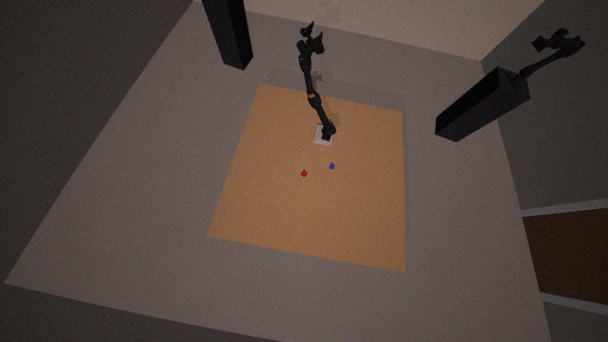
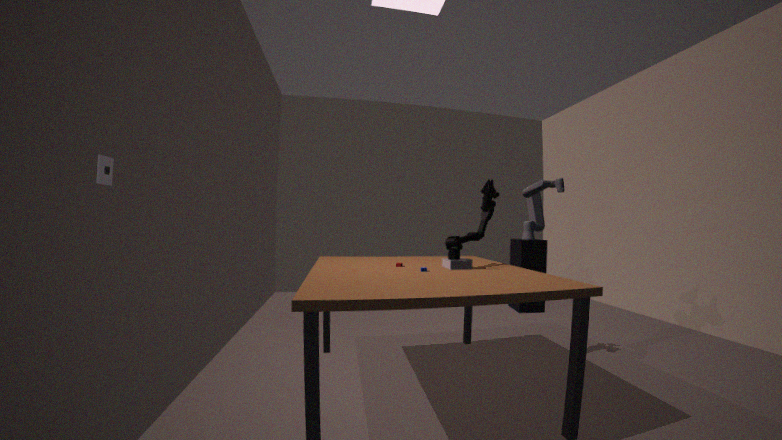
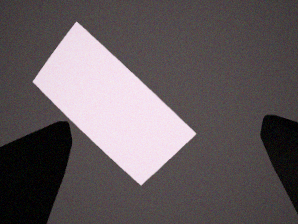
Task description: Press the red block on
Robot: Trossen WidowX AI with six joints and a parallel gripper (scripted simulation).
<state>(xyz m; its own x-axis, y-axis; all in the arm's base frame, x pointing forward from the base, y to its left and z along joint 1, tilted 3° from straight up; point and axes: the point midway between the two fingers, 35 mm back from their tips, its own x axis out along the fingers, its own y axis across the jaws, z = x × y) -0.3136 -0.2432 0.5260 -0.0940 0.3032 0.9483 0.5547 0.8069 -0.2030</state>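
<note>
Wrist — fingers apart, seemingly — upward.

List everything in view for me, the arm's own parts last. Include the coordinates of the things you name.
red block (image 1: pixel 304 173) (image 2: pixel 399 264): one, red, on table, image-left of blue block
blue block (image 1: pixel 332 165) (image 2: pixel 423 269): one, blue, on table
table (image 1: pixel 361 212) (image 2: pixel 382 284): one, orange-brown, dark legs
mounting block (image 1: pixel 316 141) (image 2: pixel 458 264): one, pale, under arm
pedestals (image 1: pixel 472 113) (image 2: pixel 528 273): two in top view, black, beyond table
background arm (image 1: pixel 548 50) (image 2: pixel 534 207): at least one, grey in exterior view, on pedestal
wall plate (image 2: pixel 101 175): one, pale, left wall
panel (image 1: pixel 569 255): one, brown, right wall
light (image 2: pixel 410 4) (image 3: pixel 115 100): one, whitish, ceiling
arm (image 1: pixel 314 99) (image 2: pixel 478 235): one, black, on mounting block
tool (image 1: pixel 317 29) (image 2: pixel 489 181) (image 3: pixel 168 128): one, black, open, raised
</note>
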